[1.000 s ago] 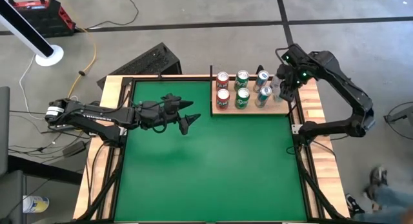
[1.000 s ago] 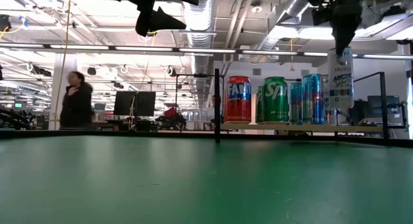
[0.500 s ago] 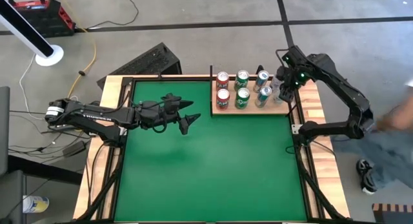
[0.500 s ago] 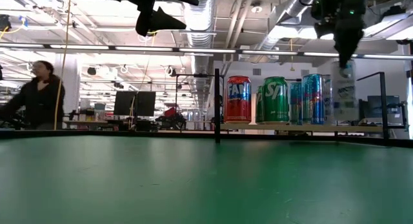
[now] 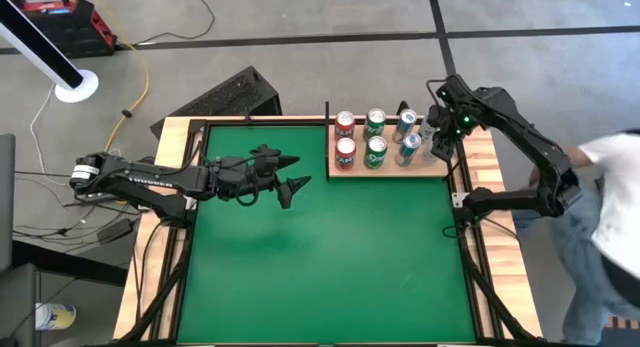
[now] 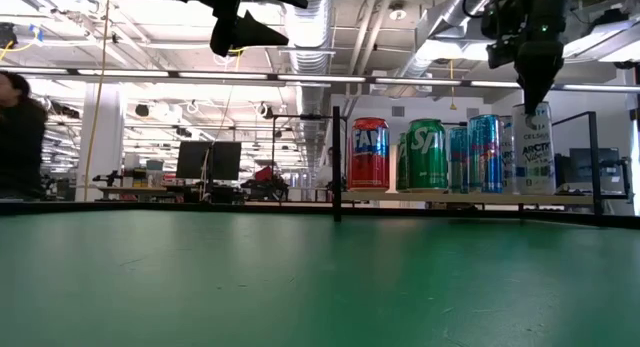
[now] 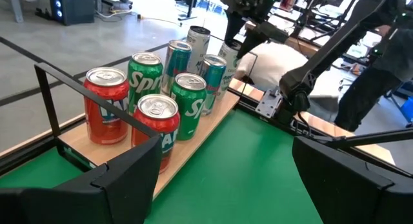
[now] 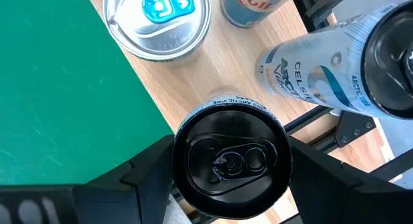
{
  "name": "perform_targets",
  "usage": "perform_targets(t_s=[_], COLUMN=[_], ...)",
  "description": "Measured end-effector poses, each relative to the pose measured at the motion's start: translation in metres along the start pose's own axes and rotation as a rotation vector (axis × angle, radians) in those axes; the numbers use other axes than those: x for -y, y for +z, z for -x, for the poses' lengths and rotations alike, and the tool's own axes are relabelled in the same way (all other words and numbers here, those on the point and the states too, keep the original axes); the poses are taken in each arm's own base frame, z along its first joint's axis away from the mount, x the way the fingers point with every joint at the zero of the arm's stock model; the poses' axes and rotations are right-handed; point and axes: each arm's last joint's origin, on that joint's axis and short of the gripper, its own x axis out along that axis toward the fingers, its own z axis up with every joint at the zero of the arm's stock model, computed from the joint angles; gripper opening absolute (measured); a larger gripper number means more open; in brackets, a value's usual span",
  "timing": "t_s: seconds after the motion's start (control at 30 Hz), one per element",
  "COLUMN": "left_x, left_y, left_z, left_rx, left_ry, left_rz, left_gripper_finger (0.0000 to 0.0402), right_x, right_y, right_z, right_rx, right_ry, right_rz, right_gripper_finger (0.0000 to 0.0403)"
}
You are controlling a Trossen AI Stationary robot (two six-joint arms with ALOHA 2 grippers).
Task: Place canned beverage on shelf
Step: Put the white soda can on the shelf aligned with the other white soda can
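Note:
A tall white can with a black top stands on the pale-wood shelf at its right end, next to blue, green and red cans. My right gripper is above the can, shut on its top end. In the high view the gripper hides the can. A second white can stands close behind it. My left gripper hangs open and empty over the green felt, left of the shelf. My right gripper pinches the white can's upper wall, just below its black rim, between its two fingers, one on each side. The fingers come from above, pointing down. The can is upright with its base on the shelf.
The shelf holds several other cans in two rows, red, green and blue; a thin black frame rises at its ends. A person stands right of the table, another in the room behind.
My right gripper has gone down with the white can, which was held above the shelf and now stands on it, level with the other cans. The gripper stays shut on it. The person by the table's right side has come closer.

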Motion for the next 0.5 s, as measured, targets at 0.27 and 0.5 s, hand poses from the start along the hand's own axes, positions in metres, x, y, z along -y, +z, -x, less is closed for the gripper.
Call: perform_targets(t_s=[0.27, 0.5], left_x=[0.0000, -0.0001], left_y=[-0.0001, -0.0002], left_z=[0.0000, 0.0000], left_rx=[-0.001, -0.002], left_ry=[0.000, 0.001], left_rz=[0.000, 0.000], left_gripper_finger=[0.0331, 0.0331], right_x=[-0.0003, -0.0005], right_y=[0.0018, 0.0017], right_z=[-0.0015, -0.0017], right_rx=[0.005, 0.006], right_ry=[0.036, 0.043], right_rz=[0.007, 0.011], right_gripper_finger=[0.0277, 0.0277])
